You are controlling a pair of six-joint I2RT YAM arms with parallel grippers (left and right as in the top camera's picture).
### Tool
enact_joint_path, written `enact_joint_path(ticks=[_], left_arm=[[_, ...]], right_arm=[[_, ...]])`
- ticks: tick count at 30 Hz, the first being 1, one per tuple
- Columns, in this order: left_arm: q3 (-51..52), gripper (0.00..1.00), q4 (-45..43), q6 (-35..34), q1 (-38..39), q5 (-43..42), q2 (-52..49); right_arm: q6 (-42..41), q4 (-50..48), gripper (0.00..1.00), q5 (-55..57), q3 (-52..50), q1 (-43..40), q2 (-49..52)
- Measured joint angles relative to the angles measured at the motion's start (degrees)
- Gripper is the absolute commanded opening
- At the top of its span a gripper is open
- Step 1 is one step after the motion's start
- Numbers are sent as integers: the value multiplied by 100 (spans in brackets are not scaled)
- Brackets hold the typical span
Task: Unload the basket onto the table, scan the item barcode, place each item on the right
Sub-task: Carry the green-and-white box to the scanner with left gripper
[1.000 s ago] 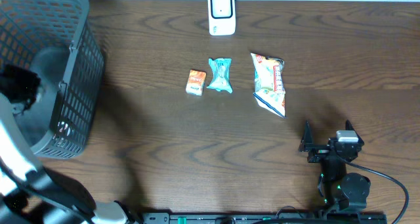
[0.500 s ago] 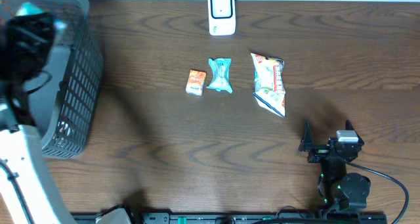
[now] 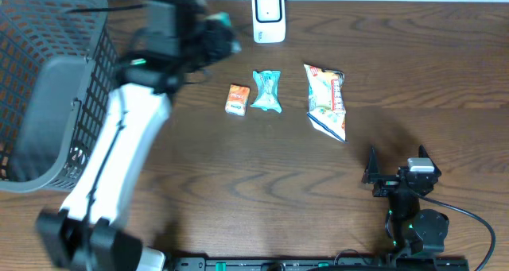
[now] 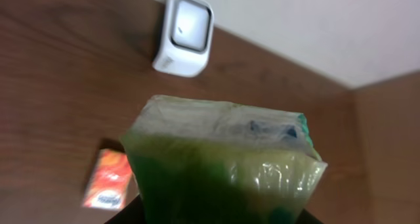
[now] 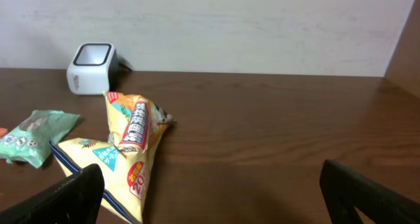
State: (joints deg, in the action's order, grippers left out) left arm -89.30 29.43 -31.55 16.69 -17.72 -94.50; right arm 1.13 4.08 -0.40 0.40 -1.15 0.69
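Left gripper [image 3: 205, 36] swings from the basket [image 3: 48, 88] to 12 o'clock, clamped on a green packet [image 4: 223, 158] near the scanner [image 3: 269, 17]; scan not yet done. Right gripper [image 3: 396, 164] idles, jaws apart.

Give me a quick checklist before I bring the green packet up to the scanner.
1. Grip: left jaws closed on the green packet: ok.
2. Target: scanner visible beyond the packet: ok.
3. Barcode facing the scanner: cannot tell, none shows.
4. Path: orange packet lies off the line to the scanner: ok.
5. Other arm: right jaws open, empty, parked away from the scanner: ok.
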Motion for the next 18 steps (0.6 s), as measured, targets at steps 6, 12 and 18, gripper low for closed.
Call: enact_joint_path(ticks=[6,12,18], left_arm=[[0,37,-837,2,839,251,-1215],[0,42,-1580,-149,1456,310,-2371],[0,75,-1602,-166,1600,306,-2883]], right_arm=[[0,-2,99,-2,0,0,0],[0,-2,99,0,0,0,0],[0,-2,99,0,0,0,0]])
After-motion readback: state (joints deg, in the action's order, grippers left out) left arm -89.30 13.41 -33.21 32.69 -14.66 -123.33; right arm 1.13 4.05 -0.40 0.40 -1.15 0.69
